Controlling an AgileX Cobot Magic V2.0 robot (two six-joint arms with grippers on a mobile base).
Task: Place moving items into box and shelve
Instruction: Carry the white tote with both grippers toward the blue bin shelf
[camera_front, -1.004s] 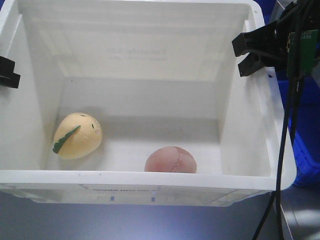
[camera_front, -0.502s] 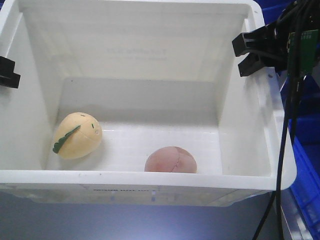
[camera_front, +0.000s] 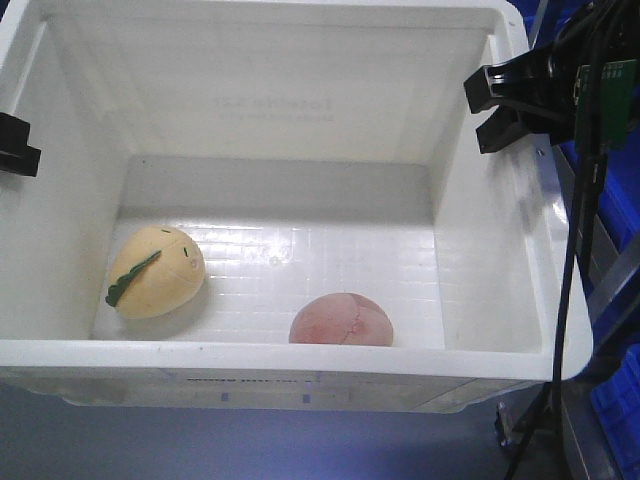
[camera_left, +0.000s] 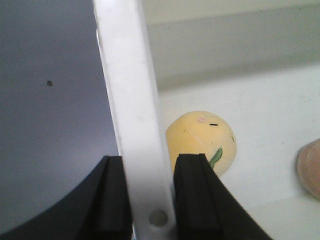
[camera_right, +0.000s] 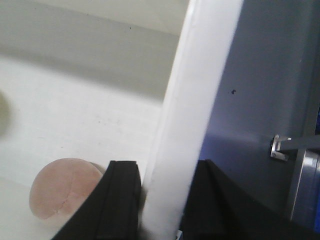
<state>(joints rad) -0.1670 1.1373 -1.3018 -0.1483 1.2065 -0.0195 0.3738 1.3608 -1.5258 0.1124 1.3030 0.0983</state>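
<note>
While the yellow ball (camera_front: 155, 272) and pink ball (camera_front: 341, 322) lie apart inside the box (camera_front: 300, 358), left tool (camera_left: 152, 197) and right tool (camera_right: 162, 207) each pinch its rim.

Grey surface (camera_front: 150, 445) runs along the btm of the front view. It's matte, and in the left wrist view it has one dark speck (camera_left: 49, 83). Blue bins (camera_front: 625, 200) sit at the pic's right edge, w/ another blue bin (camera_front: 618, 420) lower down near the corner. A grey metal bar (camera_front: 612, 282) slants across betw. them. Right wrist view: small silver bracket (camera_right: 279, 145) beside a grey upright post (camera_right: 302, 185); details too blurry.
</note>
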